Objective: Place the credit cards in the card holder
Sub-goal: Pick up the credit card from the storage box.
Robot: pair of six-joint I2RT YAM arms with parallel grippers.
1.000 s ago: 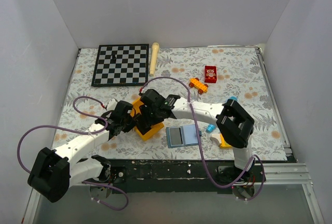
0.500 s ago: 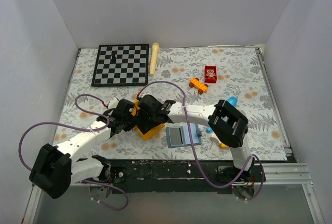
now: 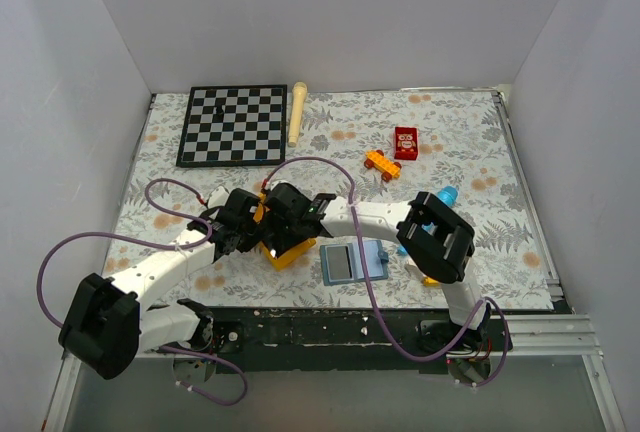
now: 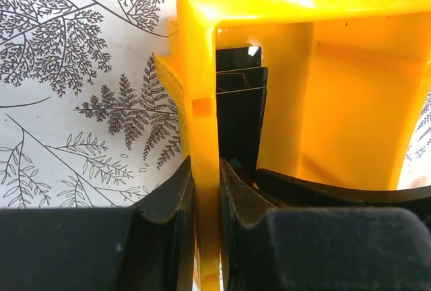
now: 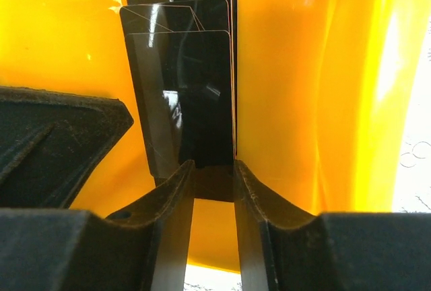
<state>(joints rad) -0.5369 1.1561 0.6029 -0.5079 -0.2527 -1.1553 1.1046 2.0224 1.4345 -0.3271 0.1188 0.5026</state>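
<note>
You are risking the most at the yellow bin (image 3: 288,252). Your left hand (image 4: 205,176) is clamping the bin's left wall, almost fully closed on it. If that pinch is slipping during a pull, the whole bin is likely tipping or skating over the desk (image 3: 470,152). The card holder (image 3: 352,262) is lying open and flat to the right of the bin, with nothing pinning it, so a card pressed at its pocket may just be pushing it away. The credit cards (image 5: 182,89) are lying flat inside the bin, overlapping on its floor. Your right hand (image 5: 214,170) is sitting about a quarter open at their lower edge, gripping nothing I can confirm. Closing there may be lifting 2 cards together, or skidding off a slick face. The desk is wearing a flat floral-print cover. The bin is looking like hard moulded plastic, smooth, shiny and thick-walled, with straight sides. The holder is appearing matt slate-blue with a paler inner panel. The cards are thin, black and glossy with rounded corners, and are catching glare.
</note>
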